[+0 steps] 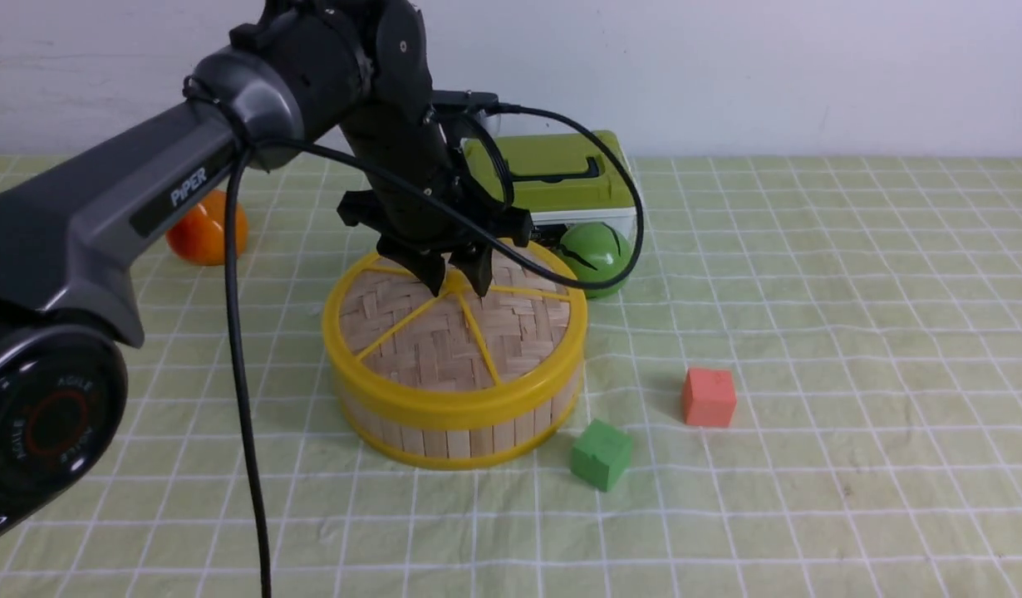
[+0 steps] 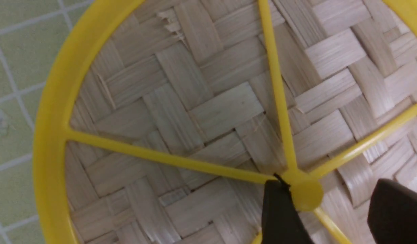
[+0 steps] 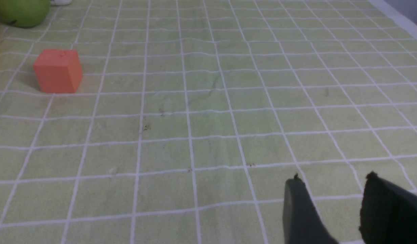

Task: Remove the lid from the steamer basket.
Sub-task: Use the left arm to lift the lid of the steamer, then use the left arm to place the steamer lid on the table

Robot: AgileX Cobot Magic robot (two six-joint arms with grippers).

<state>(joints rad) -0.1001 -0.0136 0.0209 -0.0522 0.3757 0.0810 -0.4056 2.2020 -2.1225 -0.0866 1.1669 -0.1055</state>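
The lid [image 1: 444, 332] sits flat on the steamer basket [image 1: 461, 428], its yellow rim flush with the basket's top rim, at the middle of the checked green tablecloth [image 1: 852, 291]. The left gripper [image 1: 459, 282] points steeply down onto the lid's centre. Its fingers are apart, one on either side of the knob [image 2: 305, 193]. In the left wrist view, one finger [image 2: 279, 210] touches the knob's edge and the other stands clear of it. The left arm reaches in from the near left, forearm rising to a bent wrist above the basket.

Behind the basket are a white box with a green lid [image 1: 561, 174] and a green ball [image 1: 598, 253], with an orange fruit [image 1: 203, 228] to the far left. A green cube [image 1: 601, 453] lies just beside the basket, and a red cube [image 1: 709, 397] sits further right.

The right gripper [image 3: 334, 178] shows only in its own wrist view, low over bare cloth with its fingers spread.
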